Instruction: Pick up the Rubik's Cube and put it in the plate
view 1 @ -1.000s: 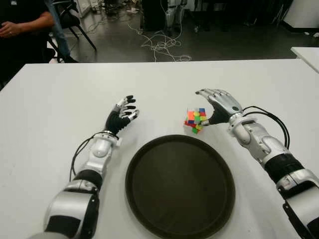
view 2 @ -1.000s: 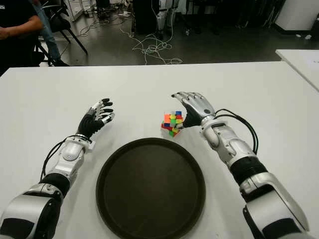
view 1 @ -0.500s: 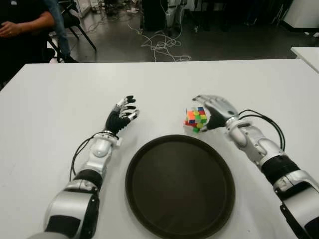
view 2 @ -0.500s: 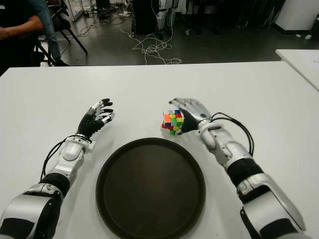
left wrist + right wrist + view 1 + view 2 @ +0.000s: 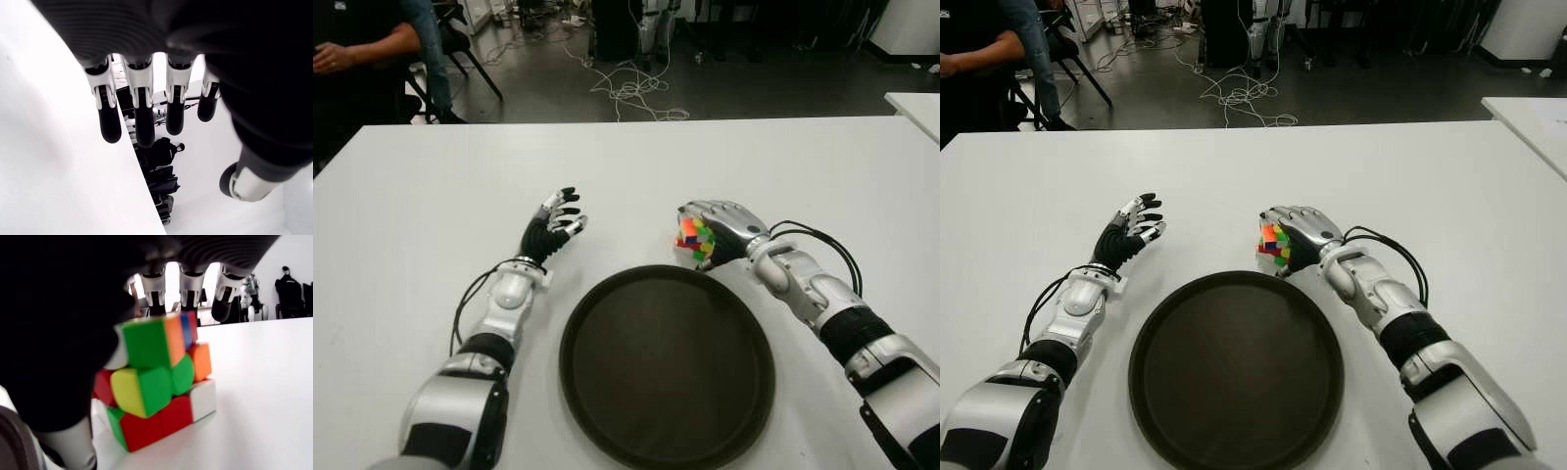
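Observation:
The Rubik's Cube [image 5: 1270,245] stands on the white table [image 5: 411,215] just beyond the far rim of the round dark plate [image 5: 666,367]. My right hand [image 5: 697,235] covers it from the right, with fingers [image 5: 188,281] curled over its top and the thumb against its near side. In the right wrist view the cube [image 5: 156,382] still touches the table. My left hand [image 5: 556,223] shows left of the plate, fingers spread and holding nothing.
A seated person [image 5: 352,49] is beyond the table's far left corner. Cables [image 5: 631,88] lie on the floor behind. The corner of another white table [image 5: 915,103] shows at the far right.
My right hand moved left over the cube and its fingers closed down around it. The cube shifted slightly left. The left hand stayed still.

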